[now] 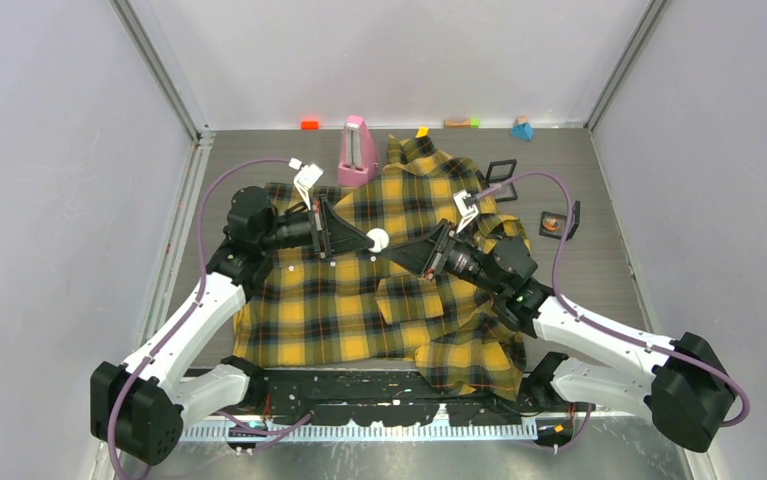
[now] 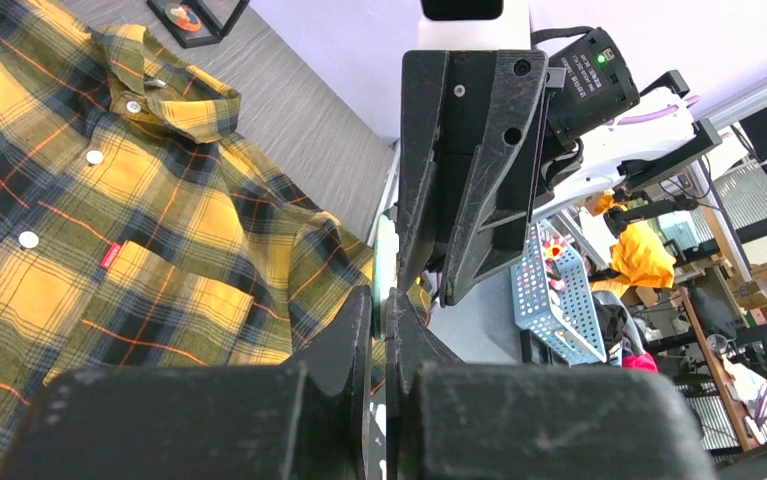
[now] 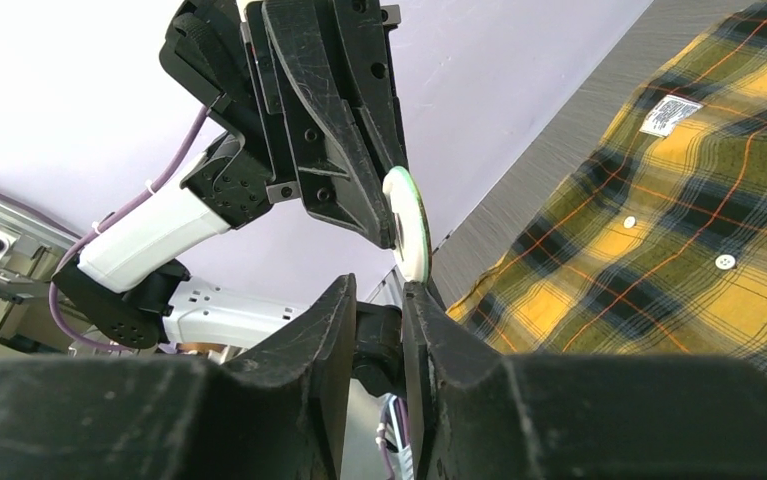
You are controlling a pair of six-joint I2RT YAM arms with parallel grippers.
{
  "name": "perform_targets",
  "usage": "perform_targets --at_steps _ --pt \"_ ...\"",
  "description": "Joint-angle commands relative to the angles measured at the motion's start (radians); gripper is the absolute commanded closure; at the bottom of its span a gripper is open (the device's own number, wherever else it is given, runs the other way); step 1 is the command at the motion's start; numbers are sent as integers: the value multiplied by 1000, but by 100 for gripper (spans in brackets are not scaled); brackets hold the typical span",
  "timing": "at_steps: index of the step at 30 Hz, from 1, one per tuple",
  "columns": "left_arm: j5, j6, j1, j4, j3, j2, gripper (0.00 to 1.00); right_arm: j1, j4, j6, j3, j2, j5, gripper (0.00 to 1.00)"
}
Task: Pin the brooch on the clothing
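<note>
With the left tool (image 1: 364,240) clamped on the brooch (image 1: 377,239) above the clothing (image 1: 359,310), seat the right tool (image 3: 379,290), jaws narrowly apart and grip not discernible, squarely on the rim before releasing.

Grey wood-grain counter (image 1: 609,190). A yellow-and-black plaid shirt (image 1: 359,300) lies spread across its middle. A pink wedge-shaped object (image 1: 357,152) stands at the shirt's far edge. A black square frame (image 1: 500,172) and a small black case (image 1: 557,222) sit to the right, with small coloured blocks (image 1: 309,124) along the back wall.

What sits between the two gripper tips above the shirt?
The brooch, a pale round disc pinched in the left gripper; clearest in the top view.
</note>
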Motion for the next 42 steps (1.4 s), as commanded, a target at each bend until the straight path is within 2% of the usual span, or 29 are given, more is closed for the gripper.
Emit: perform_targets --at_steps 1,11,18,29,36,42 --pt "40 15 -12 50 1 -19 100 5 90 7 39 14 31 71" --pt "49 19 -24 50 3 -18 100 5 92 26 40 31 55 76" --pt "53 21 -31 50 3 -17 100 5 94 32 35 33 75 76" --pt "41 30 -33 48 0 -42 100 5 -30 -22 19 -55 139 63" --pt "36 33 -33 48 -2 -51 100 5 -56 -33 18 -63 140 62" --pt "36 35 -33 48 -1 -57 100 5 -14 -23 31 -25 76 59"
